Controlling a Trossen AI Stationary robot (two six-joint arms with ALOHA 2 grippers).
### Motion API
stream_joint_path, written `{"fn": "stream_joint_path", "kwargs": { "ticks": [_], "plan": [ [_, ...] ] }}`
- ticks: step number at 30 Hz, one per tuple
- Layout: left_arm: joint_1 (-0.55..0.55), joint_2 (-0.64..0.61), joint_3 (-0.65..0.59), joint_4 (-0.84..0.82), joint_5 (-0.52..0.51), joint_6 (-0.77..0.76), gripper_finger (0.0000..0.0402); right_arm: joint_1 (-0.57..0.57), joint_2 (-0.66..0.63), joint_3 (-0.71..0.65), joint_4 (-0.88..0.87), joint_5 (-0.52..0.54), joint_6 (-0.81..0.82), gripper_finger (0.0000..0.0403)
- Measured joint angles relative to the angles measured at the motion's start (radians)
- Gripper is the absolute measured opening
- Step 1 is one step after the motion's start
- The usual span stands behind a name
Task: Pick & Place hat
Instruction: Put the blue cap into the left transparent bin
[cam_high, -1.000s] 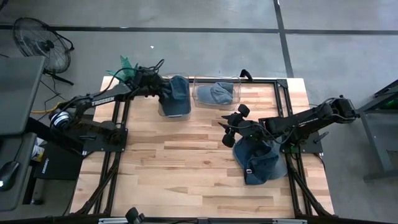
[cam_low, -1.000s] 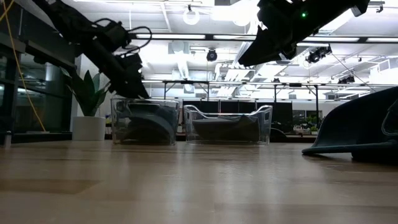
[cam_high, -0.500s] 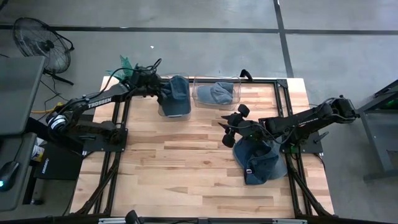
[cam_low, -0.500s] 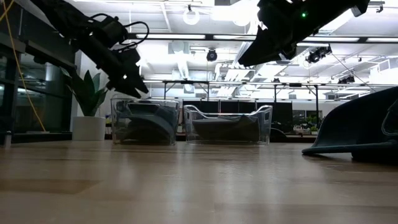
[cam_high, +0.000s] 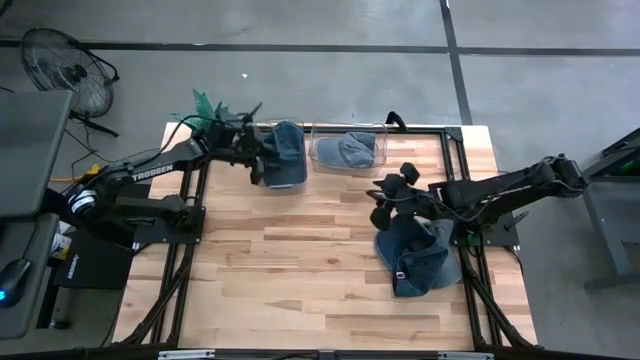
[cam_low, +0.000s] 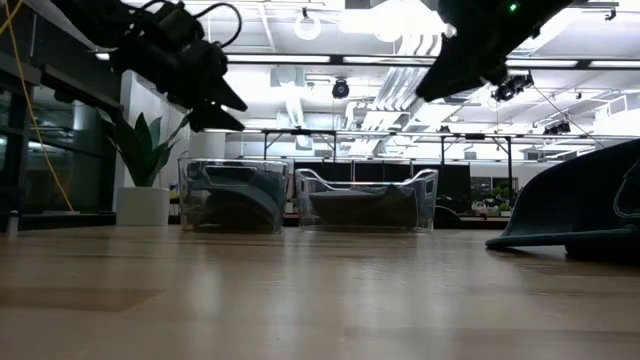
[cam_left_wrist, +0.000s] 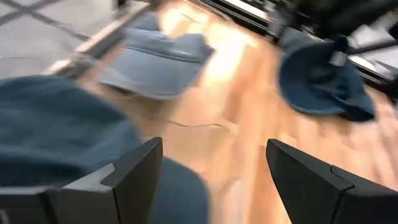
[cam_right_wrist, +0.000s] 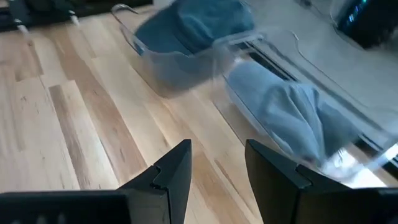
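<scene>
from above, the left gripper (cam_high: 258, 160) hangs over the near left edge of the left bin (cam_high: 283, 155), a clear tub at the table's far side that holds a dark blue hat (cam_high: 288, 150). just beyond that tub, on the side away from the left gripper, stands the right bin (cam_high: 348, 150) with a paler blue hat (cam_high: 352, 149) in it. the right gripper (cam_high: 385, 205) hovers above the bare wooden table (cam_high: 280, 270), near the front of the right bin, and just behind it, under its arm, lies a third hat (cam_high: 415, 255), dark blue, flat on the boards.

at table height, the left gripper (cam_low: 222, 110) is well above the rim of the left bin (cam_low: 233, 195), touching nothing. the right gripper (cam_low: 440, 85) is high over the table in front of the right bin (cam_low: 366, 200). the third hat (cam_low: 585, 210) rests on the table at the far side from both tubs.

in the left wrist view, its fingers (cam_left_wrist: 134, 177) stand spread apart with nothing between them; the dark blue hat (cam_left_wrist: 56, 124) sits close beside them, the paler hat (cam_left_wrist: 158, 56) farther ahead, the third hat (cam_left_wrist: 323, 78) beyond on the boards.

in the right wrist view, its fingers (cam_right_wrist: 168, 174) are parted and empty over bare wood, with the left bin (cam_right_wrist: 186, 46) and the paler hat (cam_right_wrist: 292, 118) ahead.
</scene>
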Motion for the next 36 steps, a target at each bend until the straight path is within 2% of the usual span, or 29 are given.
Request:
{"fn": "stream_joint_path", "kwargs": {
  "ticks": [4,11,15,18,26,36],
  "plan": [
    [-0.101,0.000,-0.001,0.021,-0.013,-0.023,0.0285,0.001,-0.013,0.072,-0.199,-0.025,0.112,0.0145],
    [-0.265,0.000,-0.002,0.073,-0.104,-0.030,0.0285,0.001,-0.013,0.216,-0.578,-0.181,0.332,0.0145],
    [-0.349,0.000,-0.002,0.119,-0.154,-0.043,0.0285,0.001,-0.013,0.251,-0.748,-0.286,0.438,0.0145],
    [-0.404,0.000,-0.002,0.157,-0.162,-0.046,0.0285,0.001,-0.011,0.247,-0.828,-0.412,0.505,0.0145],
    [-0.497,0.045,-0.002,0.245,-0.230,-0.042,0.0284,0.001,0.024,0.246,-0.931,-0.581,0.593,0.0145],
    [-0.513,0.120,-0.029,0.318,-0.233,-0.049,0.0284,-0.006,0.094,0.246,-1.036,-0.620,0.624,0.0145]
  ]
}}
